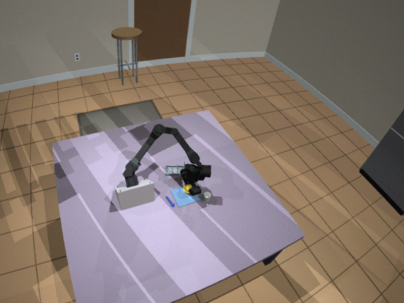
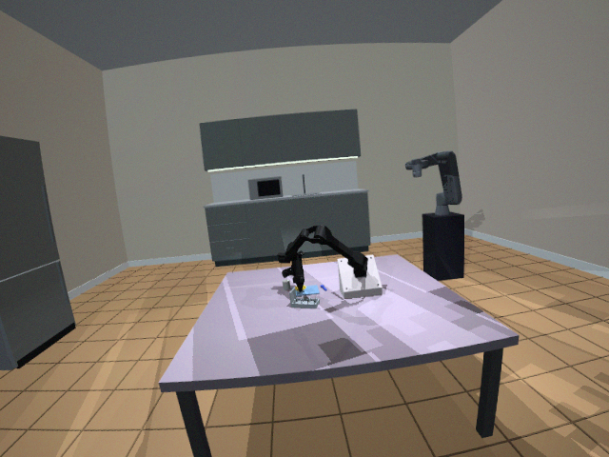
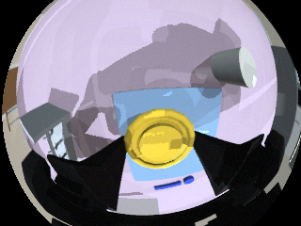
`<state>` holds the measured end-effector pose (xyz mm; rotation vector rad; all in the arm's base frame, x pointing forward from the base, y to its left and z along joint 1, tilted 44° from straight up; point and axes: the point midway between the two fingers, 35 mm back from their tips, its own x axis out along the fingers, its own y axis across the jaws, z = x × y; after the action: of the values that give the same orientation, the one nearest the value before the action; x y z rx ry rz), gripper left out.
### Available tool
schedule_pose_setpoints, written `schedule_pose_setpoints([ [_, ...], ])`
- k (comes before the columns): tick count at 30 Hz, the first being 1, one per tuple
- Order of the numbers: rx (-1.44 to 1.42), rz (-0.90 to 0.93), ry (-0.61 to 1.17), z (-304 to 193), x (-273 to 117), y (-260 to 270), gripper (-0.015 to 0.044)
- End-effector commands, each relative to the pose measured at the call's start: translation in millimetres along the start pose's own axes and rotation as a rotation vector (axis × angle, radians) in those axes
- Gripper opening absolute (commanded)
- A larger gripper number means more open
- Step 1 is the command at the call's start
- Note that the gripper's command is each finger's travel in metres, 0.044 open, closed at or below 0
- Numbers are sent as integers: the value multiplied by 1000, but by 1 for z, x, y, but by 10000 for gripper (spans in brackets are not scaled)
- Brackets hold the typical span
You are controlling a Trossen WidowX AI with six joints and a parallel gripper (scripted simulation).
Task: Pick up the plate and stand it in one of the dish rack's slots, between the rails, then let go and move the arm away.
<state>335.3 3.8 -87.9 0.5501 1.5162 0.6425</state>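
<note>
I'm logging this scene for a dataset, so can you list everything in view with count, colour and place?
plate: one, yellow, on the mat, between the gripper's fingers
mat: one, light blue, on the table under the plate
spoon: one, blue, beside the mat
cup: one, grey, by the mat's other side
dish rack: one, grey, behind the mat
table: one, lilac, room centre
stool: one, brown seat, by the door
second robot arm: one, grey, on a dark pedestal
base box: one, white, on the table
gripper: one, black, shut on the plate

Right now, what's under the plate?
A light blue mat lies under the yellow plate, showing on all sides in the wrist view. The hand is shut on the plate's rim. The mat's middle is covered by the plate, so whether they touch cannot be seen.
</note>
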Motion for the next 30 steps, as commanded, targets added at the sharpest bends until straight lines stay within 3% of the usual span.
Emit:
schedule_pose_setpoints([
  [1,-10,-16,-21,9,-28,-5,39],
  [3,-10,-18,-22,10,-39,-5,0],
  [12,-9,-21,-21,11,-92,-7,0],
  [30,-10,-14,-19,8,-161,-4,0],
])
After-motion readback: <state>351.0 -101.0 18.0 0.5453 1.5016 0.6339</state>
